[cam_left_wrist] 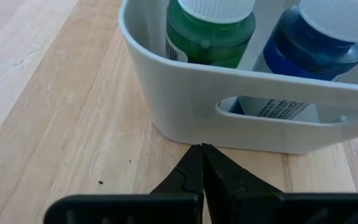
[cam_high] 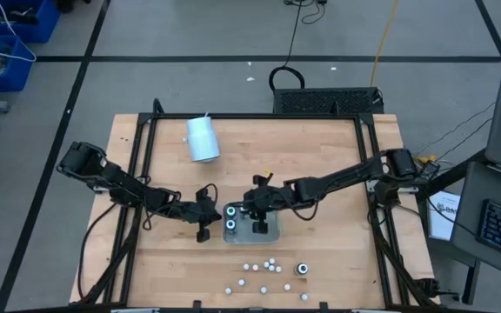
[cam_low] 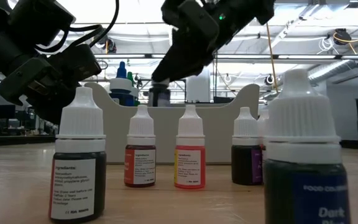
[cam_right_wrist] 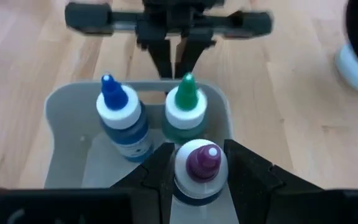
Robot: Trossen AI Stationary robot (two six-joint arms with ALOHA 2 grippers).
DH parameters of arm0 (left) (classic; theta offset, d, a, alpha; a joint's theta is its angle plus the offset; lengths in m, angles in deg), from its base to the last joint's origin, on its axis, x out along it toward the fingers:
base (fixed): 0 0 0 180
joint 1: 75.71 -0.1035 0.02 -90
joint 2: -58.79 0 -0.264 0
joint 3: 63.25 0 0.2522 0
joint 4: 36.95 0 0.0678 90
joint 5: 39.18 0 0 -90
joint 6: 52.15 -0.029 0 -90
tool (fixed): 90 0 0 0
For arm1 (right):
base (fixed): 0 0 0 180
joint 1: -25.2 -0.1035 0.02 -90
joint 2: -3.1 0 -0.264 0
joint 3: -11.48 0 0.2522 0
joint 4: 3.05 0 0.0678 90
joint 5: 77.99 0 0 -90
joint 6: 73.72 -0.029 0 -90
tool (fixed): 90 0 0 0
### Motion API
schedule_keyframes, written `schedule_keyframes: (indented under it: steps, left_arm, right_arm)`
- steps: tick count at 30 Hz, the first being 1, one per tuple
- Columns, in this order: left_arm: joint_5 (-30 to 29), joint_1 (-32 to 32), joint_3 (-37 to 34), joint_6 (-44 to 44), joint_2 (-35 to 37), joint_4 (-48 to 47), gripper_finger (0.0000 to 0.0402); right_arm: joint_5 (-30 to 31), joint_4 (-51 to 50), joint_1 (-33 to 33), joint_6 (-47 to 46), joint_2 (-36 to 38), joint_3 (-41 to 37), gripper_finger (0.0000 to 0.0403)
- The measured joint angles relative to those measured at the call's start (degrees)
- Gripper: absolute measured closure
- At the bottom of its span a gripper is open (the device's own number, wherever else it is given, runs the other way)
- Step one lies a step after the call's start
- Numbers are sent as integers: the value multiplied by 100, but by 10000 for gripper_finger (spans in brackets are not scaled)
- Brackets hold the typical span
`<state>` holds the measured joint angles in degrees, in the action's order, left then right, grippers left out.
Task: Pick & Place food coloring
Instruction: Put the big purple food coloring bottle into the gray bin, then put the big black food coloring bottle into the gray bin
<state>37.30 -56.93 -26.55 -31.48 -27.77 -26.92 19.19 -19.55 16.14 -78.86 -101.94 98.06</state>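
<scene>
A grey tray (cam_high: 263, 233) stands mid-table with a blue-tipped bottle (cam_right_wrist: 122, 118) and a green-tipped bottle (cam_right_wrist: 185, 109) of food coloring upright in it. My right gripper (cam_right_wrist: 197, 148) is over the tray, shut on a third bottle with a purple tip (cam_right_wrist: 199, 167). My left gripper (cam_left_wrist: 202, 151) is shut, its tips at the foot of the tray's left wall (cam_left_wrist: 191, 106). Several more bottles (cam_high: 263, 265) stand loose near the table's front edge, close up in the low view (cam_low: 79, 162). My left gripper's shut tips are right at the base of the tray's wall; I cannot tell whether they touch it. My right gripper pinches the purple-tipped bottle between its two fingers (cam_right_wrist: 241, 171) at the white cap (cam_right_wrist: 182, 177). It comes slanting down from the table's right. The bottle is upright over the tray; its bottom is hidden.
A large white cylinder (cam_high: 203, 139) lies at the table's far side. A dark, white-ringed bottle (cam_high: 303, 269) stands by the loose ones at the front. A black frame (cam_high: 365, 156) runs round the work area. Bare wood lies between the tray and the loose bottles.
</scene>
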Motion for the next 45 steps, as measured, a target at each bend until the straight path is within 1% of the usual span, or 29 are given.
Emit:
schedule_keyframes:
  steps: [2, 4, 6, 11, 15, 18, 26, 29, 32, 34, 38, 41, 45]
  left_arm:
    - [0, 0, 2, 0, 1, 0, 396]
    - [0, 0, 0, 0, -1, 1, 396]
    - [0, 0, 1, 0, -1, 5, 396]
    - [-4, 0, 0, -2, -1, 7, 396]
    - [-4, -1, 1, -1, -1, 9, 396]
    - [-3, 0, 1, 0, -1, 9, 396]
    - [-2, 0, 2, 4, -1, 4, 396]
    - [-2, 0, 2, 4, -1, 4, 396]
    - [0, 0, 1, 13, -1, 4, 396]
    - [0, 0, 1, 37, -1, 4, 396]
    - [0, 0, 2, 85, -1, 15, 396]
    - [0, 0, 0, 85, -1, 30, 396]
    - [0, 0, 2, 85, -1, 31, 396]
  right_arm:
    - [0, 6, -1, 36, -62, -4, 295]
    - [3, 227, 0, 50, -161, 7, 295]
    - [2, 147, 0, 55, -207, 0, 295]
    - [12, 326, -2, 141, -400, 15, 294]
    - [11, 352, -1, 230, -445, 20, 286]
    - [4, 448, -4, 306, -439, 11, 269]
    - [20, 562, -17, 334, -437, -13, 210]
    - [33, 590, -17, 415, -318, -13, 192]
    - [182, 607, -23, 512, -50, -13, 177]
    - [342, 535, -49, 769, 230, -13, 170]
    - [559, 253, -156, 1110, 1061, -13, 163]
    - [338, -228, -353, 1132, 1848, -13, 166]
    - [148, -1153, -918, 1004, 2832, -4, 169]
